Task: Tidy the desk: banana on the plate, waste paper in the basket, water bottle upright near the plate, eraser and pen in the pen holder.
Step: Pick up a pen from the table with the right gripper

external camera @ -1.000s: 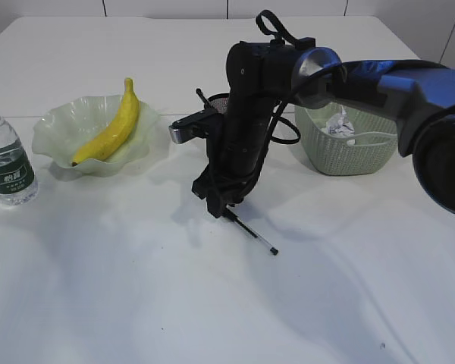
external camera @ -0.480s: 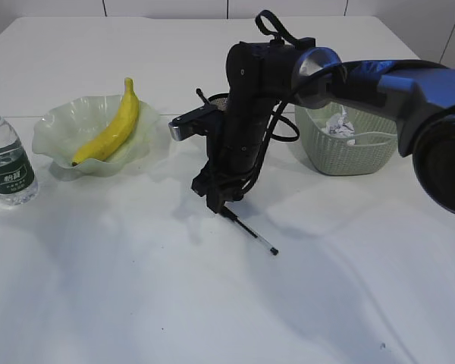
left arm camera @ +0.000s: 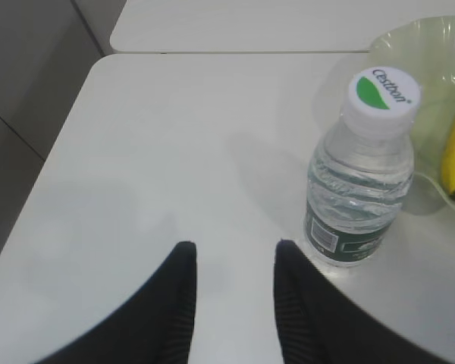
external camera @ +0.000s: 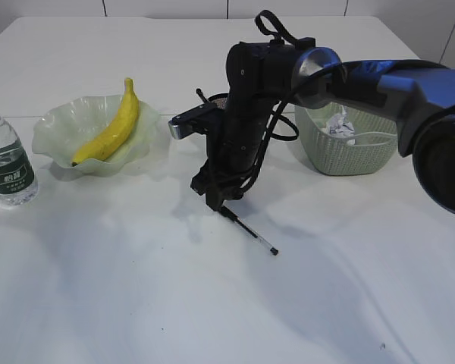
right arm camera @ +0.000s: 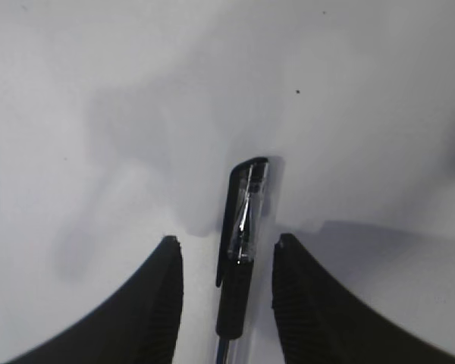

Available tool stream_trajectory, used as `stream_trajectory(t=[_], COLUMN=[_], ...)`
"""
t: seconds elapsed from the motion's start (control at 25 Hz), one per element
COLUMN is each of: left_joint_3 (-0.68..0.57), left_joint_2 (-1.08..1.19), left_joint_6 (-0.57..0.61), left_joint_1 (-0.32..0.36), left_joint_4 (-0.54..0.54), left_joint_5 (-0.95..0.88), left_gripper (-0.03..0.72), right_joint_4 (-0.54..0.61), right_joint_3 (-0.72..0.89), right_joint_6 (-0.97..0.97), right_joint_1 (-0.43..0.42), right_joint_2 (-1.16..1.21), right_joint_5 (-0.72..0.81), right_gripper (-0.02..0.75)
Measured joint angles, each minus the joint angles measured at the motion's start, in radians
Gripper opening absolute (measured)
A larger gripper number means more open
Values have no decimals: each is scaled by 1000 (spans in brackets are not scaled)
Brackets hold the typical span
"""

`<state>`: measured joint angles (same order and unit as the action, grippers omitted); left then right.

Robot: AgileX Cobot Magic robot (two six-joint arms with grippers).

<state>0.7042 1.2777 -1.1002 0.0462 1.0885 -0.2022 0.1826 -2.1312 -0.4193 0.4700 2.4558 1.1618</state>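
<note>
While the right claw [right arm camera: 224, 262] stands low over the table [external camera: 136, 303] with its fingers apart, the pen [right arm camera: 241, 250] lies between them, touching neither, its capped end pointing ahead of the tips and its barrel running back under the wrist. To do this well, I judge the fingers should close square on the black grip section, centred, so the pen does not swivel or roll out as it lifts. The holder [external camera: 216, 102] sits just behind the wrist, mostly hidden, so the carry is short. The basket [external camera: 349, 140] stands off to the claw's right and the plate [external camera: 91, 136] with the banana [external camera: 114, 125] to its left; the table in front is bare, with edges well away. The left claw [left arm camera: 231, 262] is also apart and holds nothing, the bottle [left arm camera: 360, 174] upright just to its right.
</note>
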Motion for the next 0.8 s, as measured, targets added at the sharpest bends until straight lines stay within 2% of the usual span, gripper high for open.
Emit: stream_trajectory(t=[0.8], left_joint_3=[0], left_joint_2=[0], left_joint_6=[0], left_joint_1=[0], left_joint_4=[-6], left_joint_5=[0], left_gripper=[236], right_joint_4=[-11], right_joint_3=[0], right_joint_6=[19], right_joint_1=[0], right_joint_2=[0], right_joint_5=[-32], right_gripper=[305])
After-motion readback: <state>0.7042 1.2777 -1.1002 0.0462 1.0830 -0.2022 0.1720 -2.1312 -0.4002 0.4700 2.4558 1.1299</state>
